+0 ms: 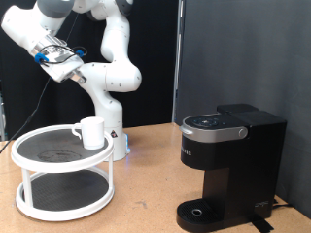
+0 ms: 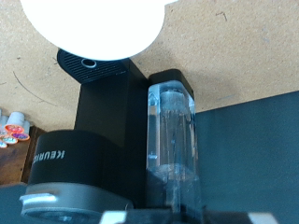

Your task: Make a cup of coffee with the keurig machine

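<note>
The white mug (image 1: 92, 131) stands upright on the top tier of a round white two-tier rack (image 1: 29, 155) at the exterior view's left. The black keurig machine (image 1: 228, 165) stands at the exterior view's right with its lid down and nothing on its round drip base (image 1: 199, 211). My gripper (image 1: 66, 66) is high up at the exterior view's top left, well above the rack and far from both. Nothing shows between its fingers. The wrist view looks down on the machine (image 2: 103, 121) and its clear water tank (image 2: 173, 140). The mug shows there too.
The arm's white base (image 1: 115, 136) stands right behind the rack. A grey panel (image 1: 243, 58) hangs behind the machine. In the wrist view the mug's bright white round shape (image 2: 93, 23) shows above the drip base, and small colourful items (image 2: 13, 127) sit at the table's edge.
</note>
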You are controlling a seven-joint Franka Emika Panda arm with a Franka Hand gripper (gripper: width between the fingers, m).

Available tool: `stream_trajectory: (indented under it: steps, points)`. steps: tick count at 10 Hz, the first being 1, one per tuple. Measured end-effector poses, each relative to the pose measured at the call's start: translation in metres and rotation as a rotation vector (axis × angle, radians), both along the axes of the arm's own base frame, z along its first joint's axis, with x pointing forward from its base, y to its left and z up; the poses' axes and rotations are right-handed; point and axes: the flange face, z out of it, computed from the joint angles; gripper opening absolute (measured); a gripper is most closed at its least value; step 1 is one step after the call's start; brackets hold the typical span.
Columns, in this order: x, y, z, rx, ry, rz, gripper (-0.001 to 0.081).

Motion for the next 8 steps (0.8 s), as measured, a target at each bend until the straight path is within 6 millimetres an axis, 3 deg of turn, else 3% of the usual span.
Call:
stream_trajectory:
  steps: [4, 6, 7, 8]
  points:
    - [-0.001, -0.005, -0.027, -0.037, 0.059, 0.016, 0.0]
    - [0.003, -0.008, -0.044, -0.055, 0.07, -0.001, 0.0231]
    - [0.005, -0.011, -0.052, -0.071, 0.07, -0.012, 0.0231]
    - [0.007, -0.014, -0.059, -0.098, 0.055, -0.029, 0.0434]
